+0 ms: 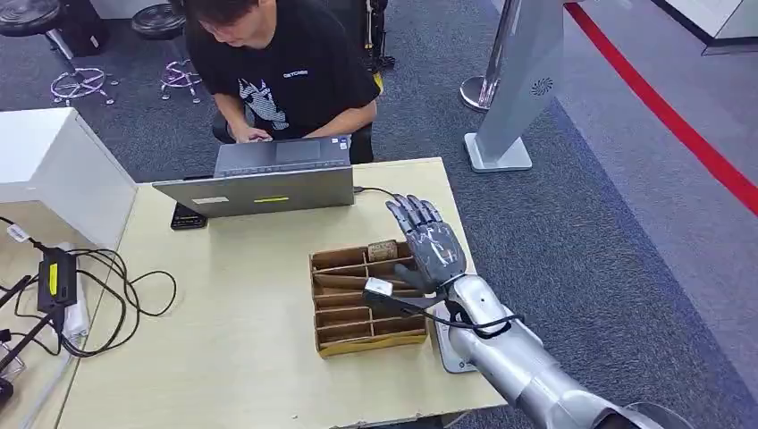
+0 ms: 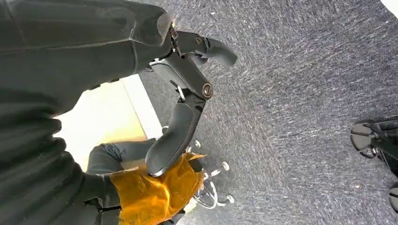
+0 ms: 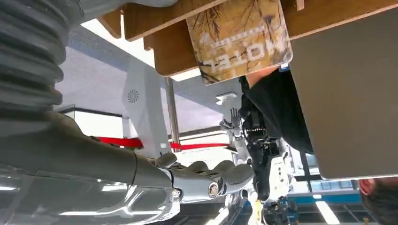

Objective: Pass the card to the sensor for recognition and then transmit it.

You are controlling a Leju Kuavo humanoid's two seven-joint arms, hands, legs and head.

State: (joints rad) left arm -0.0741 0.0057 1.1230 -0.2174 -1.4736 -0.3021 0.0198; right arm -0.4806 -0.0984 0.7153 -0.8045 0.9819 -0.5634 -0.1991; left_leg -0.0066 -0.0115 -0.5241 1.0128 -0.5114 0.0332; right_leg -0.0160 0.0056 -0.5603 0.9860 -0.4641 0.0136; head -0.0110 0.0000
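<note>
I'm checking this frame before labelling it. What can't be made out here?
- Card: in the head view mostly sunk in the cardboard organizer; in the right wrist view its print is inverted.
- Sensor: cannot tell where it is.
- Right hand: its palm side faces away.

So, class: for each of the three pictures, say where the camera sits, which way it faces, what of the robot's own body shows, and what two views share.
Head view: high on the body, looking forward and down at the table; right arm and right hand hover over the cardboard organizer.
Left wrist view: behind the left hand, facing carpet and chair casters.
Right wrist view: behind the right hand, looking past the organizer to the room.
Shared: head and right wrist views both show the card, the laptop and the grey stand.
</note>
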